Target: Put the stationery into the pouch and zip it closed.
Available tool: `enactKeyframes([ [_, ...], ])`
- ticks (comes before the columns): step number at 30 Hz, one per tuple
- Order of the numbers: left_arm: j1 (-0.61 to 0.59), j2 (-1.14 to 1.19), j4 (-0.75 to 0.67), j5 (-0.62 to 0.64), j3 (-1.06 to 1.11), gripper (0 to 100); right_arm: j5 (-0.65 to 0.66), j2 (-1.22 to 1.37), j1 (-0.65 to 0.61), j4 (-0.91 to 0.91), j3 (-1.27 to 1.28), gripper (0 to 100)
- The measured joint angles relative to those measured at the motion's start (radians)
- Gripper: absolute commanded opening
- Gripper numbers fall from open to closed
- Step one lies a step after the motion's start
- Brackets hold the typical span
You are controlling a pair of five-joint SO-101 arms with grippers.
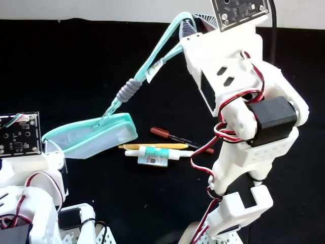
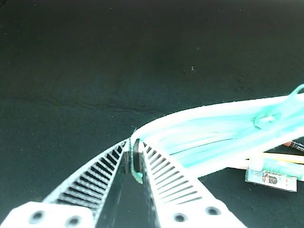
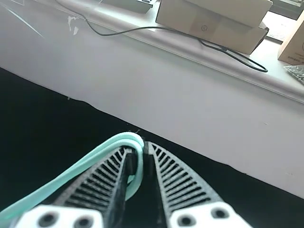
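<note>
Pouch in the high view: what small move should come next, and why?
Probably the right gripper should draw the mint-green cord strap a little away from the left gripper, which pins one end of the mint-green zip pouch. Its slider seems short of the far end, and the yellow and white pens lie outside.

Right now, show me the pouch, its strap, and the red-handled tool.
pouch (image 1: 96, 137), high view, on its pale side panel.
strap (image 1: 130, 91), high view, on its grey coil.
red-handled tool (image 1: 159, 132), high view, on its red handle.

We can read no print; the label (image 1: 151, 160) on the small box (image 1: 161, 158) on the desk (image 1: 76, 66) is too fine.
</note>
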Motion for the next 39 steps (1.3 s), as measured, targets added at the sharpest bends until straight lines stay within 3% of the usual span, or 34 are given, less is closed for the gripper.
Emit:
enactKeyframes([
  [9,0.0,0.0,0.0,0.0,0.0,1,0.0,0.0,0.075,0.0,0.0,0.6],
  [14,0.0,0.0,0.0,0.0,0.0,1,-0.064,0.0,0.08,0.0,0.0,1.0],
  [16,0.0,0.0,0.0,0.0,0.0,1,-0.097,0.0,0.077,0.0,0.0,7.0],
  [19,0.0,0.0,0.0,0.0,0.0,1,-0.183,0.0,0.049,0.009,0.0,24.8],
  [22,0.0,0.0,0.0,-0.003,0.0,1,-0.356,0.0,0.006,0.012,0.0,35.1],
  [26,0.0,0.0,0.002,-0.003,0.0,1,-0.597,-0.002,-0.052,0.017,0.0,34.0],
  [31,0.0,0.002,-0.023,-0.003,0.002,1,-0.637,0.002,-0.058,0.104,0.026,33.3],
  [39,-0.002,0.003,-0.17,0.023,0.003,1,-0.643,0.002,-0.046,0.107,0.374,33.3],
])
